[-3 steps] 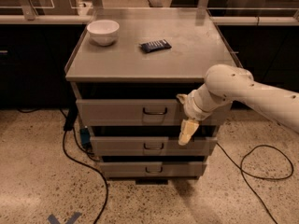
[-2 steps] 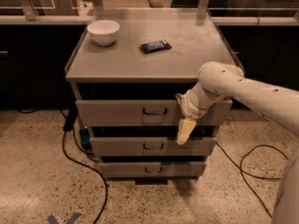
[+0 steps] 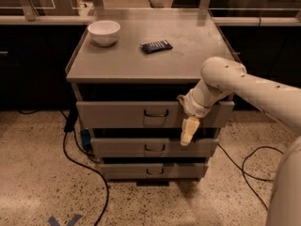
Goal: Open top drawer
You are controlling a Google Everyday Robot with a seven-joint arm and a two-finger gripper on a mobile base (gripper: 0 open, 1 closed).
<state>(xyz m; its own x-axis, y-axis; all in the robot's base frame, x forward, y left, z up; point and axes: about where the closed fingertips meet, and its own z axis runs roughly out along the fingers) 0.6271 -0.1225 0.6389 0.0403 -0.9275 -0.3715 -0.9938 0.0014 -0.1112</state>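
The top drawer (image 3: 117,114) is the widest grey front of the cabinet, with a small dark loop handle (image 3: 156,113) at its centre. A dark gap shows between it and the cabinet top. My gripper (image 3: 187,132) hangs downward in front of the drawer's right part, right of the handle and a little below it, over the gap above the middle drawer. It holds nothing that I can see. My white arm (image 3: 244,86) reaches in from the right.
Two narrower grey drawers, the middle one (image 3: 122,147) and the bottom one (image 3: 127,171), sit below. A white bowl (image 3: 104,32) and a dark packet (image 3: 156,46) lie on the cabinet top. Black cables trail on the floor at left (image 3: 84,166) and right (image 3: 249,173). Dark counters stand behind.
My arm has shifted slightly to the left, bringing the gripper a little closer to the handle. The drawers have not moved.
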